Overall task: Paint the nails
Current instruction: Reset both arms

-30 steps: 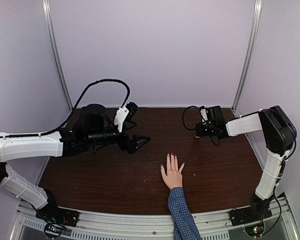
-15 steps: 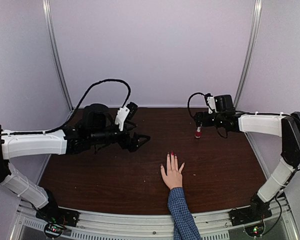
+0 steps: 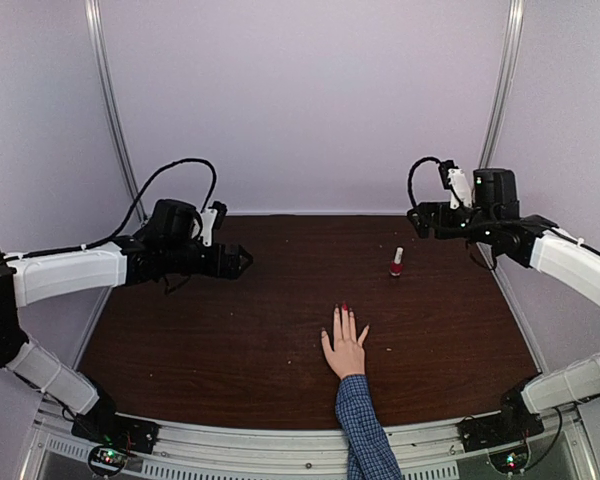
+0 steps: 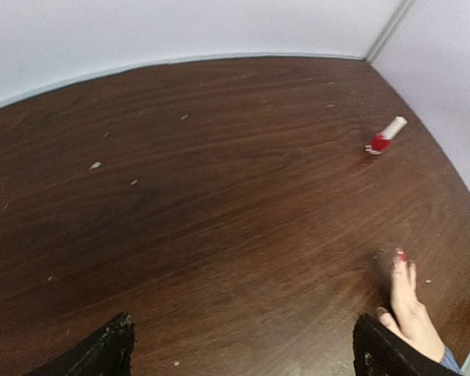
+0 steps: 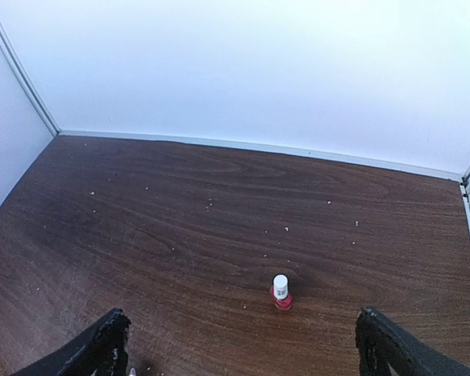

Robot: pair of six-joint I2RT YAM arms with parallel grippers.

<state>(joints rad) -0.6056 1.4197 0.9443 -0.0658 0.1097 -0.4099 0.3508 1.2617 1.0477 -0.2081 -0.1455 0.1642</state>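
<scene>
A light-skinned hand (image 3: 346, 347) with a blue checked sleeve lies flat on the dark wooden table (image 3: 230, 340), fingers pointing away. Its nails (image 3: 344, 308) show dark red at the fingertips, and a red nail (image 4: 402, 255) shows in the left wrist view. A small red polish bottle (image 3: 396, 264) with a white cap stands upright behind the hand, also seen as bottle (image 5: 280, 292) and bottle (image 4: 384, 138). My left gripper (image 3: 245, 262) hangs open at the left, far from the hand. My right gripper (image 3: 416, 219) is open and empty, raised up and to the right of the bottle.
Pale walls with metal corner posts (image 3: 496, 110) close in the table at the back and sides. Small white specks (image 5: 210, 204) dot the wood. The sleeve (image 3: 365, 440) crosses the front rail (image 3: 230, 448).
My right gripper opened off the polish bottle and pulled back up and to the right; the bottle stays standing. My left arm drew back to the left. The hand has not moved.
</scene>
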